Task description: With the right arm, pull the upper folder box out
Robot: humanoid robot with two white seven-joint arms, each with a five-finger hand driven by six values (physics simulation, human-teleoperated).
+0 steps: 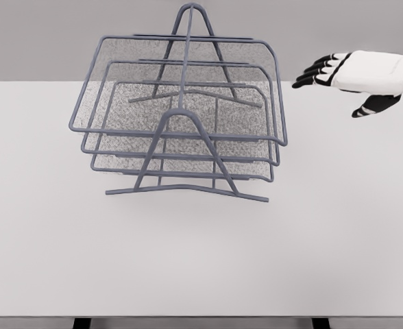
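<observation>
Three mesh trays sit stacked in a gray wire rack (181, 147) on the white bench (325, 240). Its top tray (181, 86) rests level at the rack's upper tier. To the right, well apart, the right robot hand (349, 74) hovers, fingers spread, holding nothing.

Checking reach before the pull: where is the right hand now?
In the head view, the right hand hovers open at upper right, beside the top tray, not touching.

White table (201, 260) fills most of view; plain grey wall (37, 34) beyond far edge. Two dark table legs (82, 322) visible at near edge.
</observation>
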